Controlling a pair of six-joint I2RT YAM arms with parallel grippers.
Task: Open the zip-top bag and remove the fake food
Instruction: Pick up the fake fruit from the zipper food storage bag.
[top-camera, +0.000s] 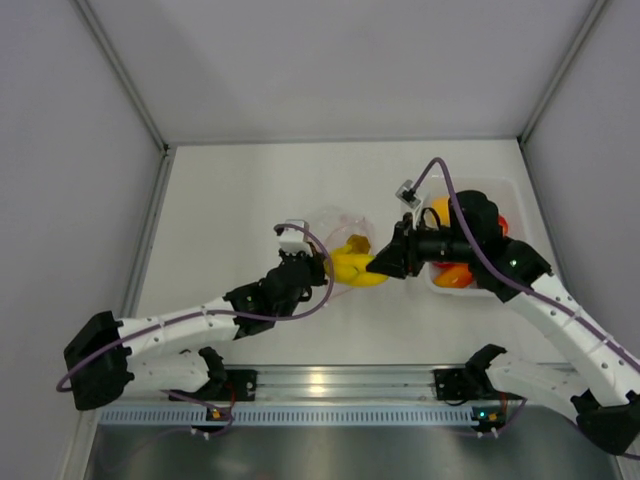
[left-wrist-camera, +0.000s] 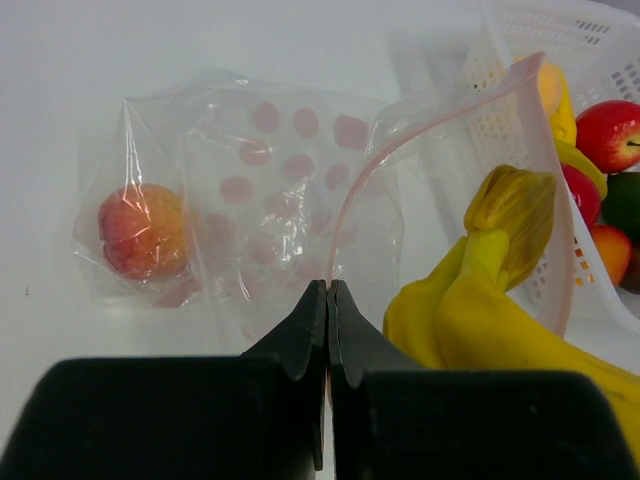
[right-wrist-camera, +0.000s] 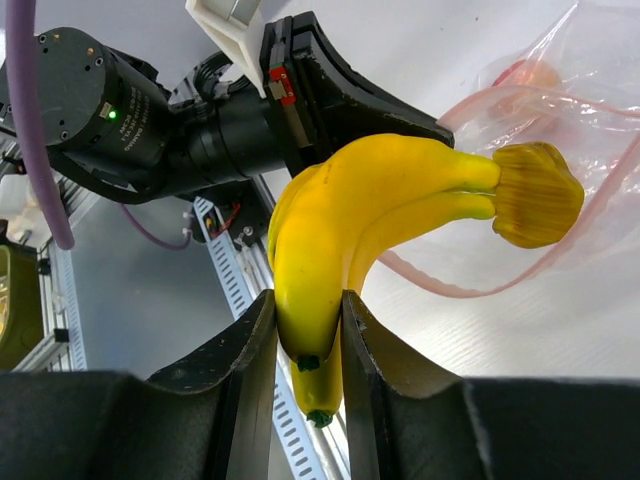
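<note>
Your left gripper (left-wrist-camera: 328, 285) pinches the bag (left-wrist-camera: 290, 170) rim, your right gripper (right-wrist-camera: 308, 320) clamps the bananas (right-wrist-camera: 380, 190). Pull them clear toward the table's (top-camera: 250, 180) right edge.

The zip-top bag (left-wrist-camera: 280, 180), clear and crinkly with pink dots and a pink zip strip (left-wrist-camera: 440, 115), lies on the counter (left-wrist-camera: 200, 50) with its mouth gaping. Its rim is pinched in the left gripper's (left-wrist-camera: 327, 288) closed jaws, and a reddish peach (left-wrist-camera: 142, 230) sits at its closed end. The yellow bananas (right-wrist-camera: 400, 185), stem toward the bag's mouth, are clamped by the right gripper (right-wrist-camera: 306, 305); a red apple (left-wrist-camera: 610, 130) lies in the white basket (left-wrist-camera: 600, 30) beside the bag.
</note>
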